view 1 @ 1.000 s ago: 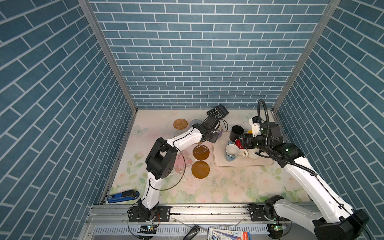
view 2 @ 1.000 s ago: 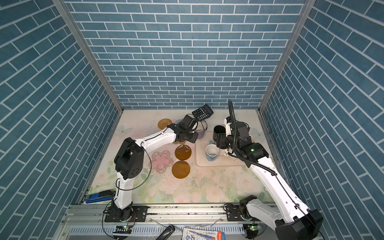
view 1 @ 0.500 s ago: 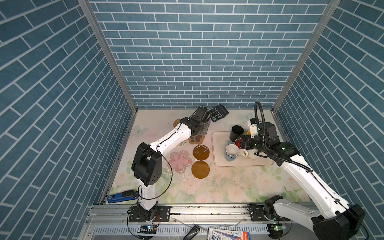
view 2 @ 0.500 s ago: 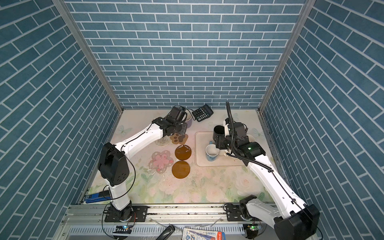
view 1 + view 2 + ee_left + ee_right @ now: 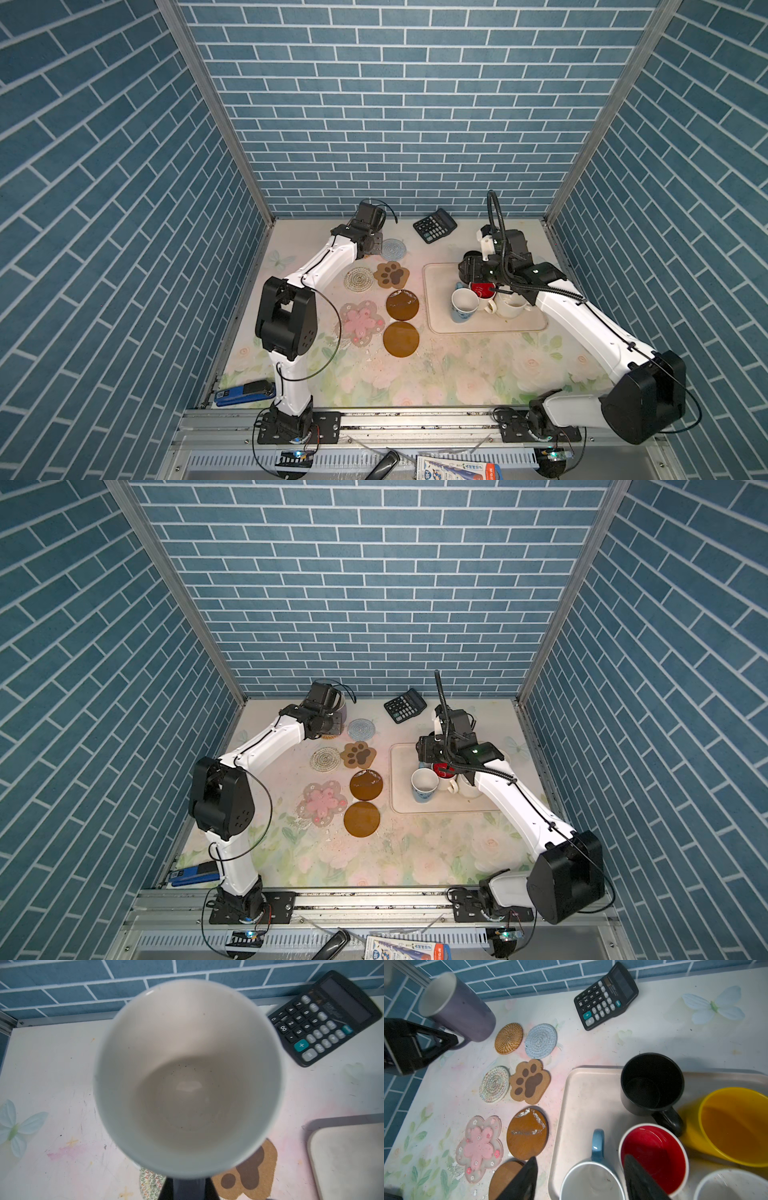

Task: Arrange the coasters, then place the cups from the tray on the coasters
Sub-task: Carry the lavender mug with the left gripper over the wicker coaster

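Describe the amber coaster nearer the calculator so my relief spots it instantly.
Find the large cream-pink rectangular tray. Two round amber-brown discs lie just off its left edge; take the farther disc, directly in front of the brown paw-shaped coaster. Unlike the nearer disc, it has whitish scuff streaks across its top.

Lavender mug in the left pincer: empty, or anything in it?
Empty. The left wrist view looks straight down into the lavender mug: bare white bottom with a glossy reflection and a few dark specks, no liquid.

Cups (image 5: 654,1153) clustered; bare tray (image 5: 583,1093) strip beside coasters (image 5: 529,1082)
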`<state>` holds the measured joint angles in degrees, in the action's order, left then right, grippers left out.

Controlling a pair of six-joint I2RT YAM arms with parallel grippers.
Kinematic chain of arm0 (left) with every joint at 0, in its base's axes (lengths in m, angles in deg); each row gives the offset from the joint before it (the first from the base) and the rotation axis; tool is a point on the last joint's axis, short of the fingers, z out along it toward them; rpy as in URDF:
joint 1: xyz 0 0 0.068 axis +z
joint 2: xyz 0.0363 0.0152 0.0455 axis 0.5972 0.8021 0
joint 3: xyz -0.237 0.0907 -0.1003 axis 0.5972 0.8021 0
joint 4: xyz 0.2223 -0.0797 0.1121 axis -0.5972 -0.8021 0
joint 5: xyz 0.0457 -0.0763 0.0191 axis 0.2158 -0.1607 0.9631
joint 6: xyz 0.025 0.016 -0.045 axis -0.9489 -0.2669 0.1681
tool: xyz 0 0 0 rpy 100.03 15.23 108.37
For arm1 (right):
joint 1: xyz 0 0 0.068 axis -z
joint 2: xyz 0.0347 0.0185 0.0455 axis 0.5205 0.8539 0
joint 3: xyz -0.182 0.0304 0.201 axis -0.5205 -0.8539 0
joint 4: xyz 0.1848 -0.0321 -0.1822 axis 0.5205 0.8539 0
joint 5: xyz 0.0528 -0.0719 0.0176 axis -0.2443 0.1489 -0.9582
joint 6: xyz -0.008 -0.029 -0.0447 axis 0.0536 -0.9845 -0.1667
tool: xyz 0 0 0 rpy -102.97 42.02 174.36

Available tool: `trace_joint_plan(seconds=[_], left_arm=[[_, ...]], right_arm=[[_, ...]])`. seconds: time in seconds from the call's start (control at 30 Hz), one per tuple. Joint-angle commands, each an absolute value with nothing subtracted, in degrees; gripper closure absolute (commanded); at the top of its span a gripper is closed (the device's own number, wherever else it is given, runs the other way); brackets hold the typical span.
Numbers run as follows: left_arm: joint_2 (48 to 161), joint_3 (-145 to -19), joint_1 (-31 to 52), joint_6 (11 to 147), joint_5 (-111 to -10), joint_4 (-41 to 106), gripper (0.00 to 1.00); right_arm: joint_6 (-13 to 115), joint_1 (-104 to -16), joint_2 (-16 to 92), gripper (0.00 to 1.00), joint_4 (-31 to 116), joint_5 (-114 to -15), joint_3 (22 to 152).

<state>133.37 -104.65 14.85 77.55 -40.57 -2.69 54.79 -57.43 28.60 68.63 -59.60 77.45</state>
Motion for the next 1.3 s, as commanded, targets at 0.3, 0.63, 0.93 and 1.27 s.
trace_joint_plan(seconds=[0.3,0.63,0.93,1.27], left_arm=[[139.4,-106.3,20.4,78.9,-41.8,5.0,1.0],[140.4,-104.0,21.5,79.0,-41.4,8.5,1.0],[142.9,-105.4,21.5,78.7,-42.6,9.7,1.0],[144.6,-106.0,21.5,78.7,-42.3,9.3,1.0]], right_arm=[[54.5,-57.1,35.3,0.33,66.7,-60.5,84.9],[54.3,-56.9,37.5,0.33,67.1,-60.8,86.0],[54.3,-56.7,37.3,0.34,67.4,-60.5,85.5],[54.1,-56.7,36.8,0.33,67.3,-60.2,84.8]])
